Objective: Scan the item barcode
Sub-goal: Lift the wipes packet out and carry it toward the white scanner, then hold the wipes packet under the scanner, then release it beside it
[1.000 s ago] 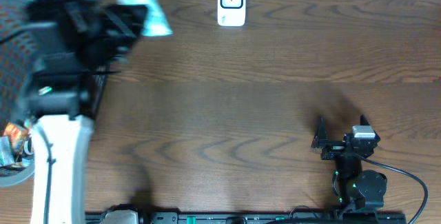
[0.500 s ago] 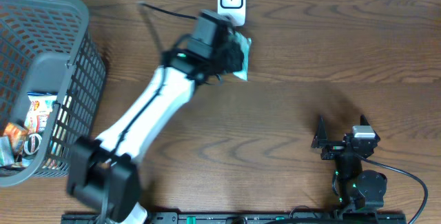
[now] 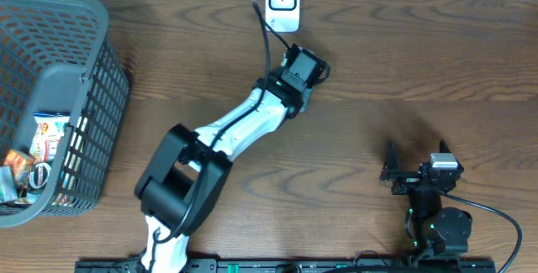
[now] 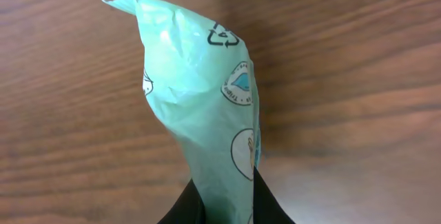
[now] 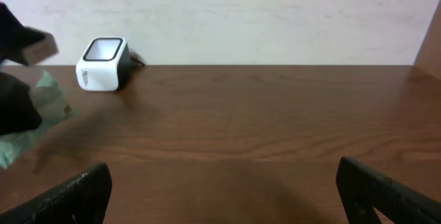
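— Where's the green packet [image 4: 200, 100]?
— Pinched tight in the left gripper [image 3: 303, 67], over the table [image 3: 403, 71], just in front of the scanner [image 3: 282, 4].
— And the right gripper [image 3: 417, 157]?
— Well apart, near the front edge, fingers spread wide.

The left arm has swung from over the wire basket [image 3: 84, 21] toward the table's middle. Its left gripper [image 3: 301, 70] now sits just below the white scanner [image 3: 282, 4], and the carried pale green packet [image 4: 200, 107] is now hidden from overhead.
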You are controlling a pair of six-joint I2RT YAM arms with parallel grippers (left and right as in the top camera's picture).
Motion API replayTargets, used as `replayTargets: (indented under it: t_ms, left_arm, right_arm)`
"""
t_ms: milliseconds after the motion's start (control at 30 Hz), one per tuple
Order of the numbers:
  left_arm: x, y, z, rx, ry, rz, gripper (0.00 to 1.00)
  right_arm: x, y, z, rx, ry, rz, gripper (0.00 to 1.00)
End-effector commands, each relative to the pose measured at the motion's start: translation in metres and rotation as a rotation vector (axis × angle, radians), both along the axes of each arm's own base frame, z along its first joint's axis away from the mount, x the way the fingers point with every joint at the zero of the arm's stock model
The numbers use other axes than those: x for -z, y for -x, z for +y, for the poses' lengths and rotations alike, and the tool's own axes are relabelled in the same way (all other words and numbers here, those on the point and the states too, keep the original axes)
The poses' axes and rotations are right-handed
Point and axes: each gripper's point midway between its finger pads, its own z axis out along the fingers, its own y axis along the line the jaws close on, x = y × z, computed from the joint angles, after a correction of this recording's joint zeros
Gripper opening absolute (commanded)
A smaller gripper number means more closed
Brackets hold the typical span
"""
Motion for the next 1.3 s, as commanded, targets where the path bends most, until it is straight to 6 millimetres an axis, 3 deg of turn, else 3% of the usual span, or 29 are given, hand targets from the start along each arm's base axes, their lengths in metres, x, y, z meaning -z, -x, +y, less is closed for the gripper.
replayTargets:
  t_ms: [0, 133, 233, 300, 400, 467, 600, 700, 900, 967, 1033, 1133, 1267]
  left_arm:
    - [0.009, -0.008, 0.010, -0.004, -0.117, -0.045, 0.12]
    - [0.019, -0.002, 0.005, 0.013, -0.133, -0.025, 0.13]
    - [0.016, 0.001, -0.006, 0.032, -0.122, -0.038, 0.33]
    - [0.015, 0.003, -0.012, 0.044, -0.115, -0.047, 0.35]
    - [0.012, 0.007, -0.022, 0.064, -0.108, -0.055, 0.53]
    - [0.006, 0.011, -0.029, 0.080, -0.098, -0.064, 0.54]
    - [-0.018, 0.017, -0.041, 0.101, -0.064, -0.101, 0.54]
    - [-0.047, 0.017, -0.043, 0.094, -0.018, -0.145, 0.55]
    - [-0.111, 0.013, -0.029, 0.047, 0.106, -0.221, 0.63]
    - [-0.120, 0.013, -0.019, 0.040, 0.119, -0.212, 0.66]
    - [-0.115, 0.015, -0.011, 0.042, 0.133, -0.163, 0.66]
    - [-0.088, 0.031, -0.017, 0.122, 0.220, 0.023, 0.66]
    - [-0.050, 0.063, -0.035, 0.203, 0.343, 0.276, 0.33]
  right_arm:
    - [0.001, 0.000, -0.002, 0.007, -0.010, 0.002, 0.99]
    - [0.001, 0.000, -0.002, 0.007, -0.010, 0.002, 0.99]
    - [0.001, 0.000, -0.002, 0.007, -0.010, 0.002, 0.99]
    - [0.001, 0.000, -0.002, 0.007, -0.010, 0.002, 0.99]
    - [0.001, 0.000, -0.002, 0.007, -0.010, 0.002, 0.99]
    - [0.001, 0.000, -0.002, 0.007, -0.010, 0.002, 0.99]
    - [0.001, 0.000, -0.002, 0.007, -0.010, 0.002, 0.99]
    - [0.001, 0.000, -0.002, 0.007, -0.010, 0.002, 0.99]
    - [0.001, 0.000, -0.002, 0.007, -0.010, 0.002, 0.99]
    - [0.001, 0.000, -0.002, 0.007, -0.010, 0.002, 0.99]
    - [0.001, 0.000, -0.002, 0.007, -0.010, 0.002, 0.99]
    - [0.001, 0.000, -0.002, 0.007, -0.010, 0.002, 0.99]
    - [0.001, 0.000, -0.002, 0.007, -0.010, 0.002, 0.99]
